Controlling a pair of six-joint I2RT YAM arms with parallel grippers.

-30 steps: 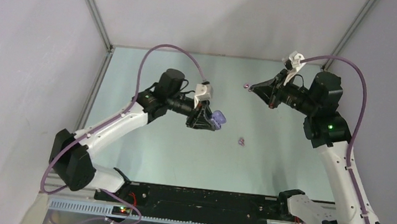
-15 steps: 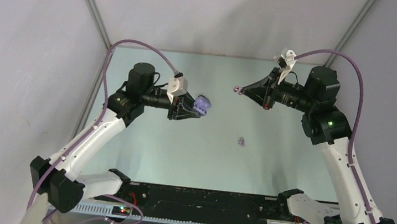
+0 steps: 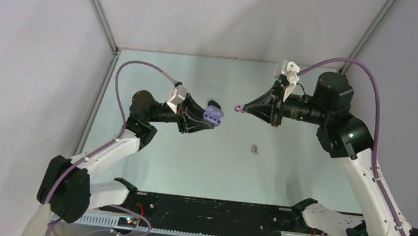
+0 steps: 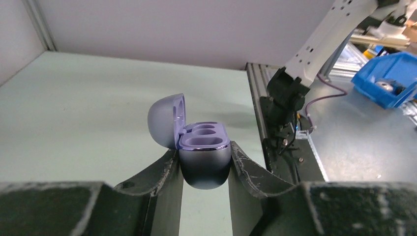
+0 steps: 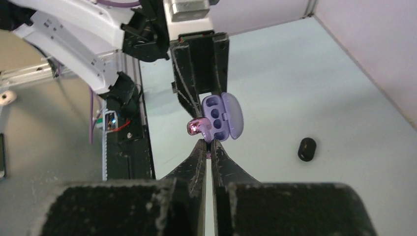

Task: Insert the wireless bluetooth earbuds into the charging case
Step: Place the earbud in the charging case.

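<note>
Bright, even light, soft shadows, near foreground slightly blurred

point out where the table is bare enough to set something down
Bare table runs along the far edge, also between the loose earbud and the near edge. Crowded mid-table, where the case in the left gripper nearly meets the held earbud in the right gripper.

robotics lab: panelled test cell (image 3: 235, 15), aluminium framing (image 3: 96, 6), blue parts bin (image 4: 393, 66)

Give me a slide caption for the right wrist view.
Right claw pinching a purple earbud, lined up in front of the open charging case.
</note>
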